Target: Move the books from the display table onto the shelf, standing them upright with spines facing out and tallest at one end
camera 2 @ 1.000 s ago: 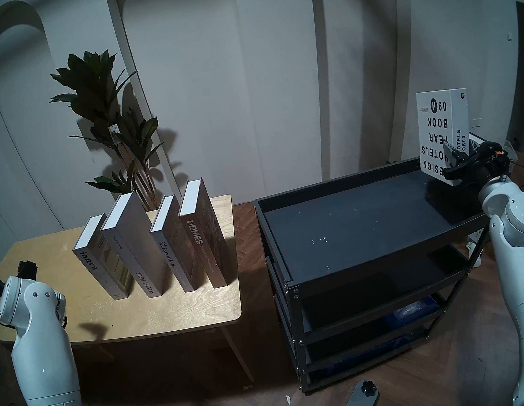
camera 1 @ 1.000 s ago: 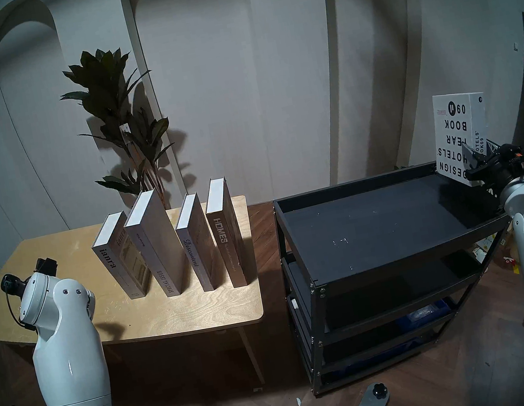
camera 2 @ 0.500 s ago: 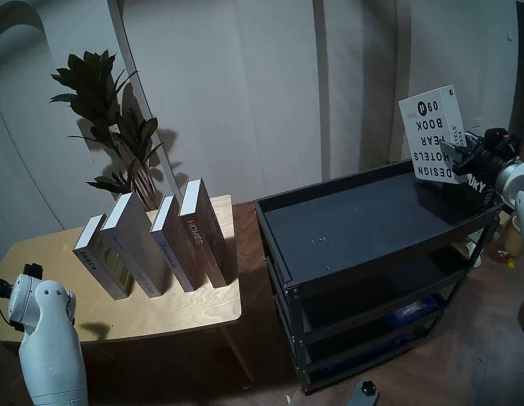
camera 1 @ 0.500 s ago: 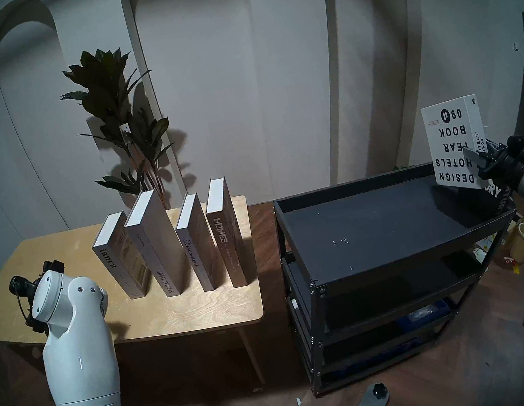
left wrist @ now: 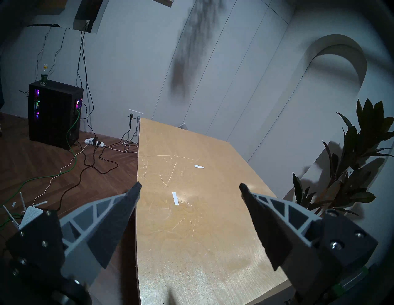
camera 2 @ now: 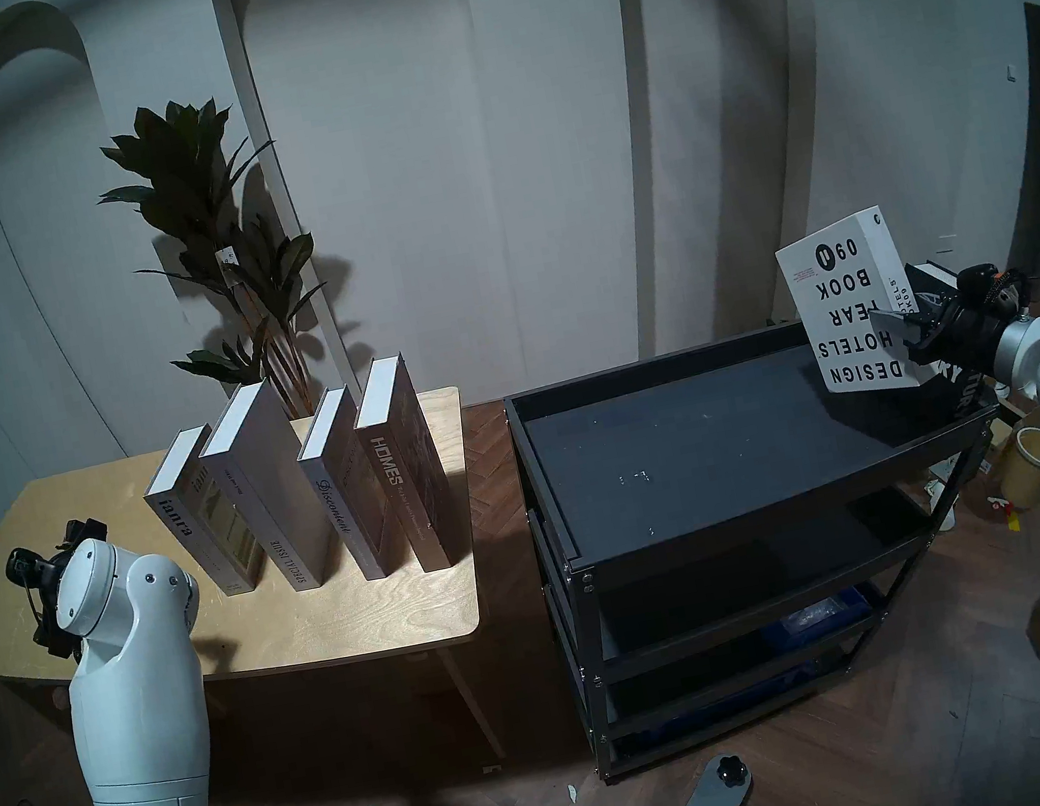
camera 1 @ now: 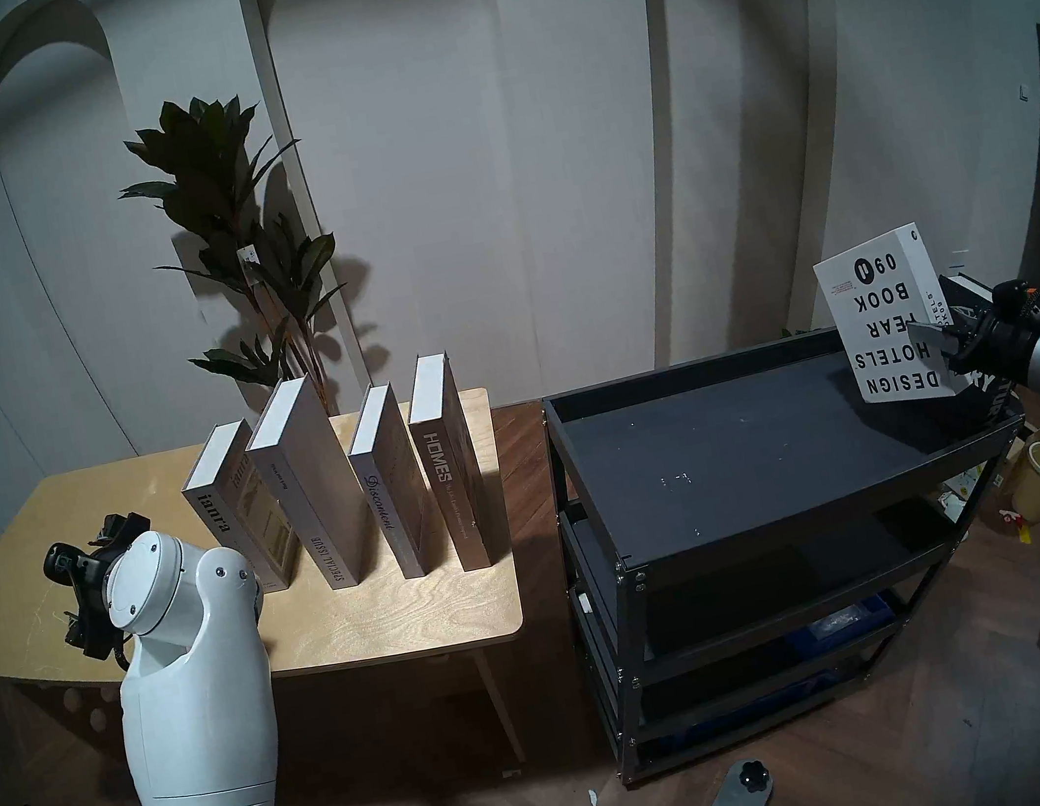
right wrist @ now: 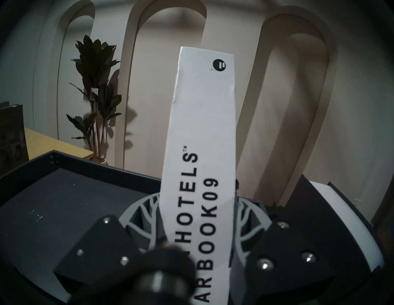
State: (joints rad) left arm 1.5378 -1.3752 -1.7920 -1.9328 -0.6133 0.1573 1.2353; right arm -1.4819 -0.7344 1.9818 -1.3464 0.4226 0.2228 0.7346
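The shelf (camera 1: 588,449) is seen at the right of the scene, its dark rimmed top tray bare across the left and middle; only the far right end is taken up. A strip of wood floor lies between the shelf and the bench (camera 1: 402,613), whose near edge and left part are uncluttered.

The white book (camera 1: 884,327) — thick, with "DESIGN HOTELS YEAR BOOK 09" in bold black letters printed upside down on its cover — is held over the right end of the top tray, tilted with its top toward the left. Whether its lower edge touches the tray cannot be told. Just right of it a black book (right wrist: 332,215) with white page edges leans on the tray.

The right gripper (right wrist: 198,215) is clenched on the white book: the spine runs up between the jaws, one finger pressed on each cover, low on the book.

Four grey books (camera 1: 338,486) stand upright in a row on the bench, spines toward the near side, leaning slightly left.

The left gripper (left wrist: 189,187) hovers over the bench's left end — jaws released wide, nothing between them.
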